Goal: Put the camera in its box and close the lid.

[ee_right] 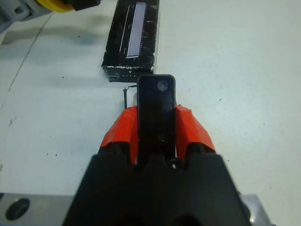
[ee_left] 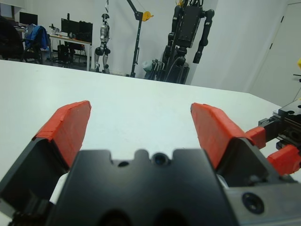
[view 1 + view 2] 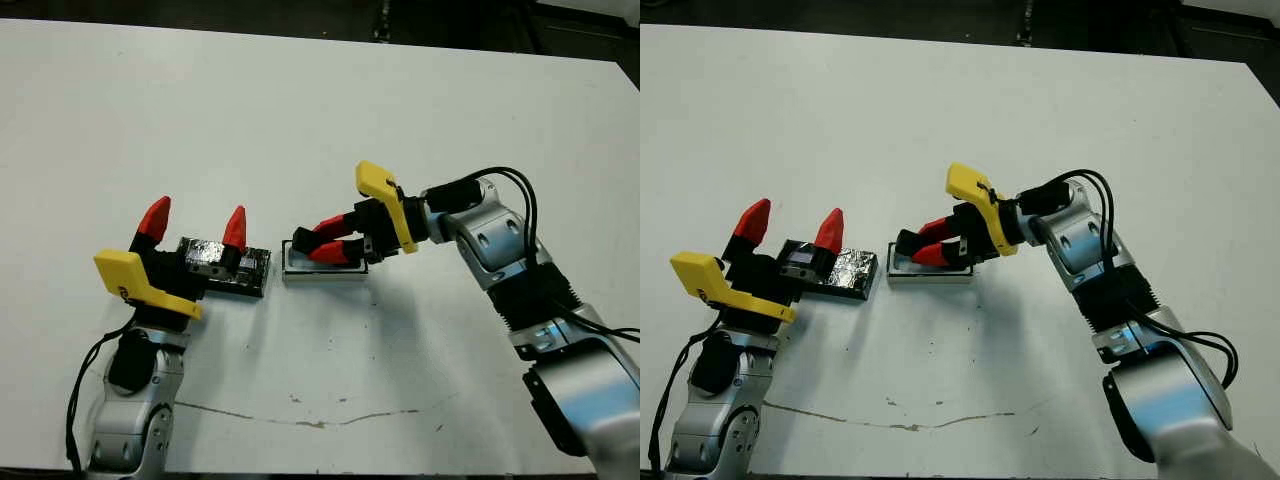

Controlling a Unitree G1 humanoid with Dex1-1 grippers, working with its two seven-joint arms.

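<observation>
My right gripper (image 3: 316, 245) is shut on the camera (image 1: 156, 101), a small black oblong that stands out past the red fingertips. It hovers low over the box (image 3: 322, 276), a small white tray at mid table, and hides most of the tray's inside. The lid (image 3: 245, 268), a black speckled slab with a pale stripe, lies flat just left of the box. My left gripper (image 3: 195, 222) sits at the lid's left end, open, with nothing between its fingers (image 2: 70, 125). Whether the camera touches the box cannot be told.
A thin brownish scratch mark (image 3: 300, 412) runs along the table near the front edge. The table's far edge (image 3: 300, 38) borders dark floor. In the left wrist view, robots on stands (image 2: 188, 33) and desks lie beyond the table.
</observation>
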